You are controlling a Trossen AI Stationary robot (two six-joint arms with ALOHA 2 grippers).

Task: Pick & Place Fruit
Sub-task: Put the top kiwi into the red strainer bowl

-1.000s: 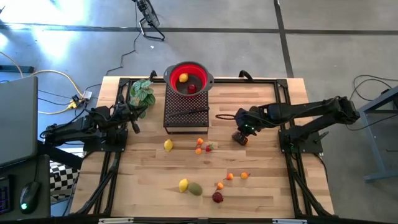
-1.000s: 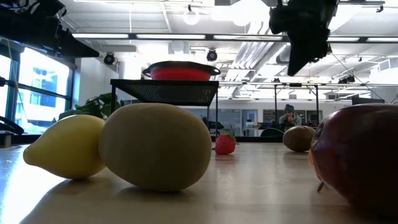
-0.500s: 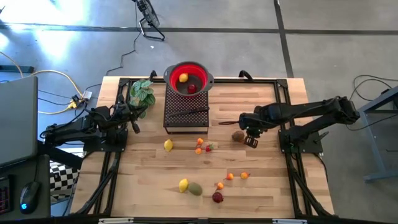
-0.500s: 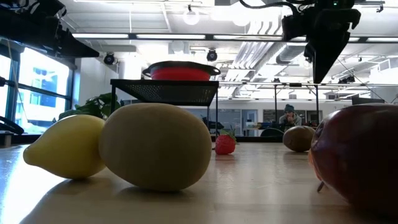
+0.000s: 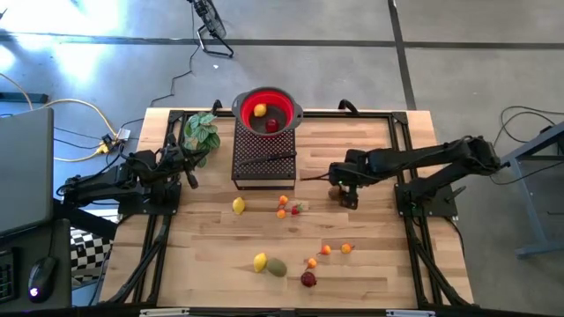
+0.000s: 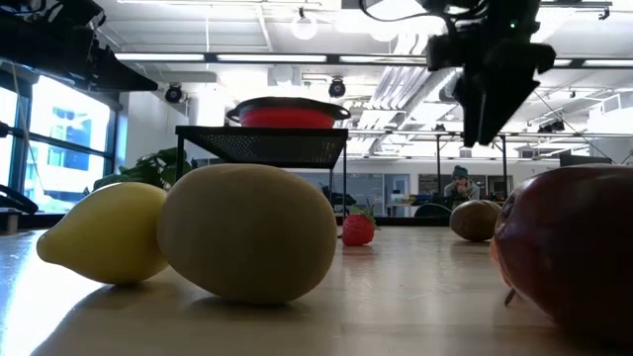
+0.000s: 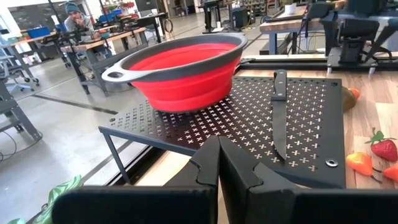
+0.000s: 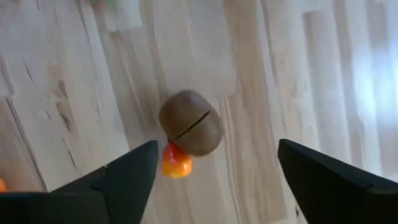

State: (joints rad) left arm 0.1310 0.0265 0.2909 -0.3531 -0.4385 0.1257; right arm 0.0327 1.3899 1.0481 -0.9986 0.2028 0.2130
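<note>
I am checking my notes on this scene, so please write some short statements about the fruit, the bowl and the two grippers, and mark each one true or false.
1. The right gripper is open above the brown kiwi. True.
2. The kiwi is held between the right gripper's fingers. False: it lies on the wooden table, with the fingers spread apart on either side of it and not touching.
3. The red bowl holds fruit. True: a yellow fruit and a dark red one lie inside.
4. The black-handled knife lies in the bowl. False: it lies on the black perforated rack beside the bowl.
5. The left gripper is open. False: it is shut, by the rack.
</note>
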